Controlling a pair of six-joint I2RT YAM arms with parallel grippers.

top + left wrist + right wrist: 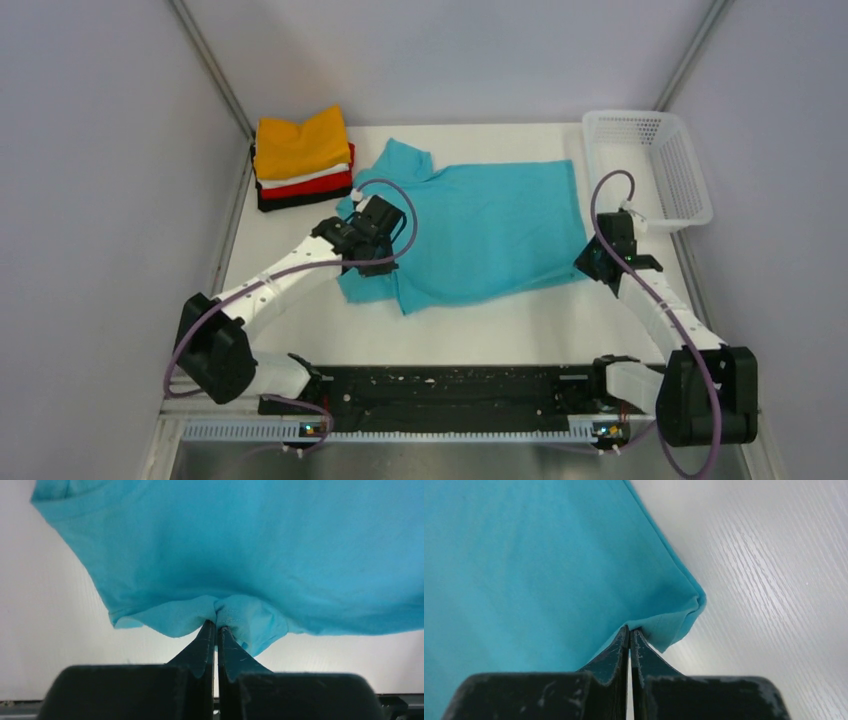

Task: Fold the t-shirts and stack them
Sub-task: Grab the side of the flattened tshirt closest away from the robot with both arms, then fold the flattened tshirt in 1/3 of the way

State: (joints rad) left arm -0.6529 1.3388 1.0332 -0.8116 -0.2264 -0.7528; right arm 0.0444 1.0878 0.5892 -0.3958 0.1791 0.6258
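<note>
A turquoise t-shirt (480, 225) lies spread across the middle of the white table. My left gripper (372, 232) is shut on a pinch of its left side, near the collar and sleeve; the cloth bunches at the tips in the left wrist view (216, 622). My right gripper (597, 262) is shut on the shirt's near right hem corner, seen in the right wrist view (629, 630). A stack of folded t-shirts (302, 160), orange on top of white, red and black, sits at the back left.
A white perforated plastic basket (650, 165) stands at the back right. Grey walls close in on both sides. A black rail (450, 390) with the arm bases runs along the near edge.
</note>
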